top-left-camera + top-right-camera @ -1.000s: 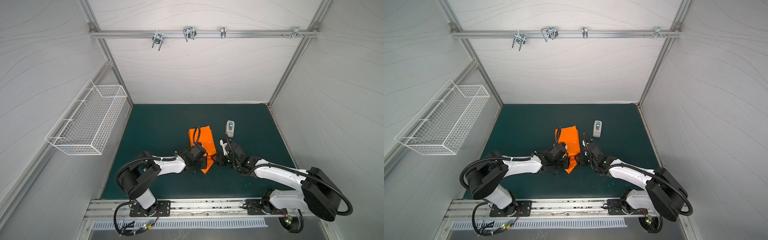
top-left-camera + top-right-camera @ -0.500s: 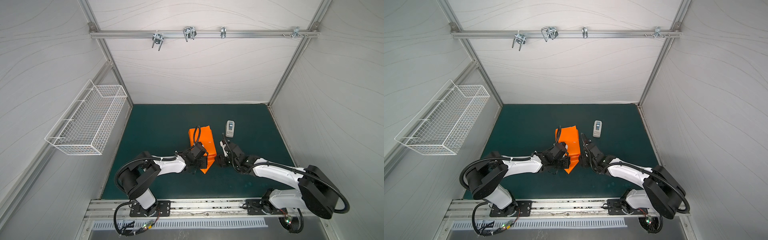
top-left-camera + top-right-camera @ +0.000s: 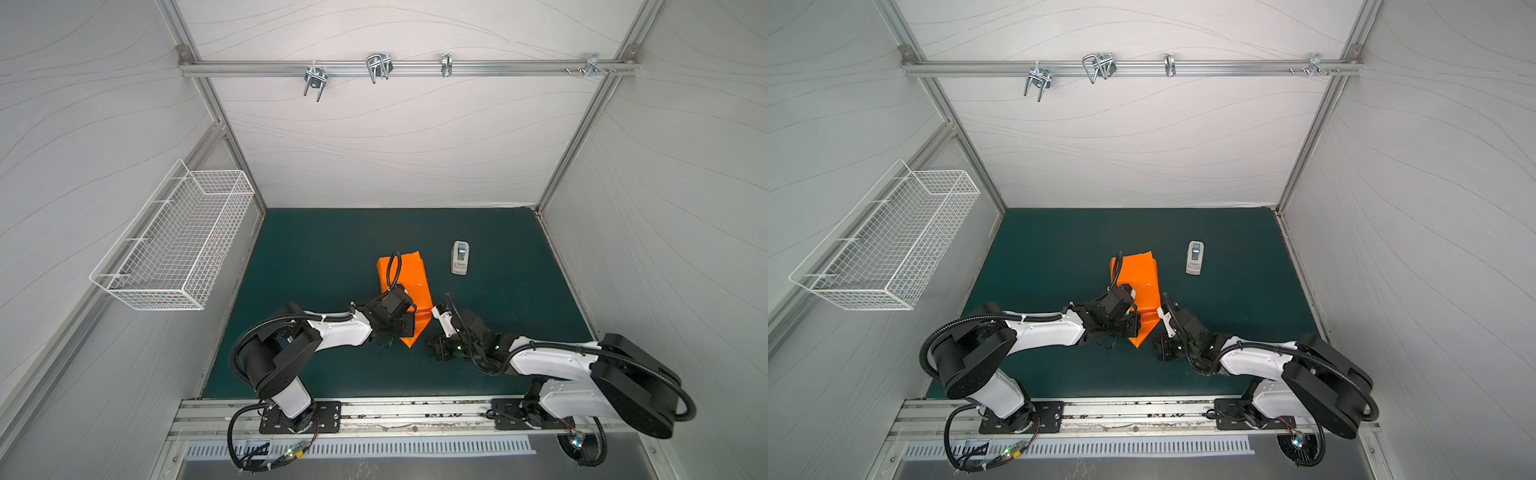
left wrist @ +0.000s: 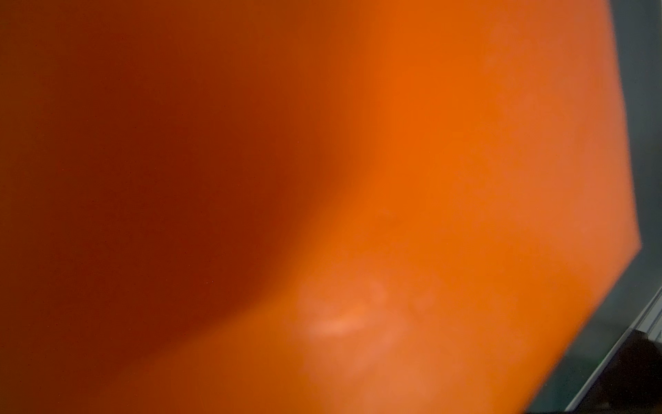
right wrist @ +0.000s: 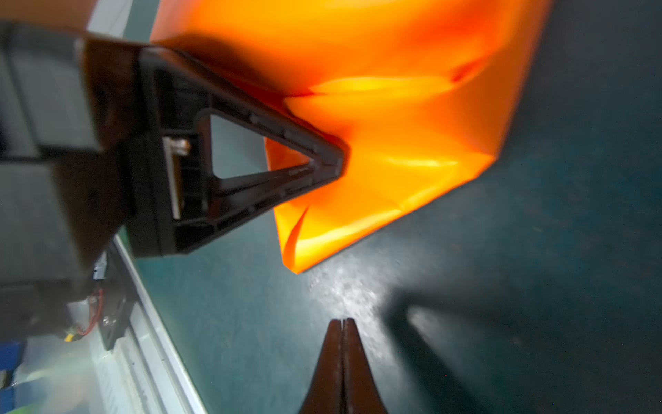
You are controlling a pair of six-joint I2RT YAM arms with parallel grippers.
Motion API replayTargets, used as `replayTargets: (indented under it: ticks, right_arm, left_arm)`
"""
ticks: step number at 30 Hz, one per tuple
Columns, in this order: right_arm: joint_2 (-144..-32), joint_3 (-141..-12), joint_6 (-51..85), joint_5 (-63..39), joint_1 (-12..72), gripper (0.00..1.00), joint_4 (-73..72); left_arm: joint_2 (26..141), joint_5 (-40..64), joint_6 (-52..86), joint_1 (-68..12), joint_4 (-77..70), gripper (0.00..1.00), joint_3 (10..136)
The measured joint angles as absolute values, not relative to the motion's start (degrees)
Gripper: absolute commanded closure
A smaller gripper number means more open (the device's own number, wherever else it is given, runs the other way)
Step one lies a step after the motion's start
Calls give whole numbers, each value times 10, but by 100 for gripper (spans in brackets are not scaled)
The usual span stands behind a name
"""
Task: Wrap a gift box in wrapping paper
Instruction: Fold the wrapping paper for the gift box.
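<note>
Seen from above, the folded orange-yellow wrapping paper (image 3: 411,274) lies centrally on the dark green mat (image 3: 324,249), its long axis running twelve to six. Its pointed near end sits at nine o'clock from my right claw (image 5: 343,322), near but apart. That claw is closed and empty. My left claw (image 5: 335,161), nearer, seems pinched on the paper. The gift box is hidden.

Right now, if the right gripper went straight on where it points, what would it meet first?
Probably the loose corner of the wrapping paper: the right gripper, jaws shut, aims at it across bare mat. Depth is unclear; it could graze the mat first.
</note>
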State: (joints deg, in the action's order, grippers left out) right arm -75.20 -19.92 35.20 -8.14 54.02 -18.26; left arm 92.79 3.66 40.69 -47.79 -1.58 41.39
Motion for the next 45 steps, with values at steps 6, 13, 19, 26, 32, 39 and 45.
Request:
replayTargets:
  ticks: [6, 13, 19, 26, 32, 39, 45]
  right_arm:
    - [-800, -208, 365, -109, 542, 100, -263]
    - [-814, -222, 367, -119, 543, 100, -300]
    - [-846, -225, 368, -136, 543, 100, -327]
    - [-866, -223, 380, -145, 543, 100, -365]
    - [-860, -220, 379, -146, 543, 100, -365]
    - [-715, -213, 349, -120, 543, 82, -255]
    - [-574, -274, 281, -22, 537, 39, -25]
  left_arm:
    - [932, 37, 407, -478, -15, 98, 416]
    - [933, 37, 407, -478, -15, 98, 424]
    - [936, 39, 407, -478, -14, 98, 427]
    - [938, 39, 407, -478, -14, 98, 431]
    - [936, 44, 396, -478, 6, 98, 444]
    - [886, 56, 369, -478, 85, 92, 487]
    - [786, 32, 338, -478, 225, 78, 580]
